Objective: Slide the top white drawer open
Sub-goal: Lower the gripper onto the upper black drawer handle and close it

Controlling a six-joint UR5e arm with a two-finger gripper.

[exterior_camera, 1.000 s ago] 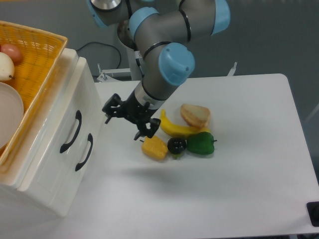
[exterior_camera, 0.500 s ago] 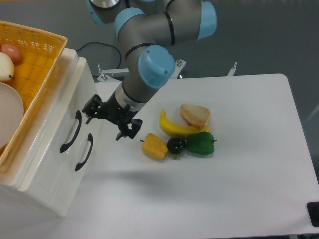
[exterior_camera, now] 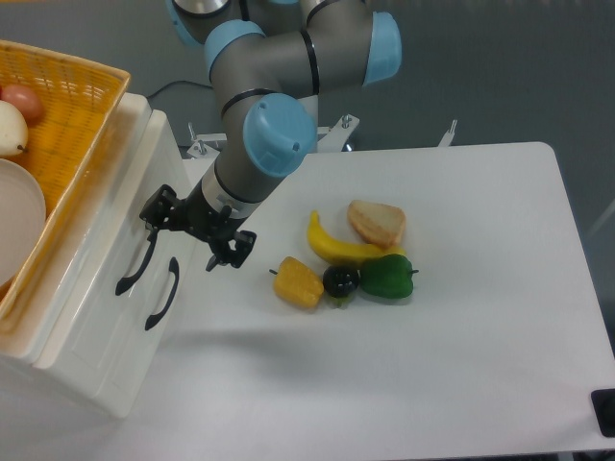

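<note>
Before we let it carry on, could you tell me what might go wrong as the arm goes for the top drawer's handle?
The gripper is open beside the top drawer, one finger near its handle. The lower handle sits close by, so it may catch the wrong drawer. A shallow grip on the curved handle could slip. The basket on the cabinet might shift if the pull jerks.

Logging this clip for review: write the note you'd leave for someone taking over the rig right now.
Gripper: open, empty, at the cabinet front beside the top handle, one finger near its upper end; contact unclear.
Top white drawer: looks shut, flush with the lower drawer.
Under way: the approach to the handle.
Left: close on the handle, slide the drawer open.
</note>
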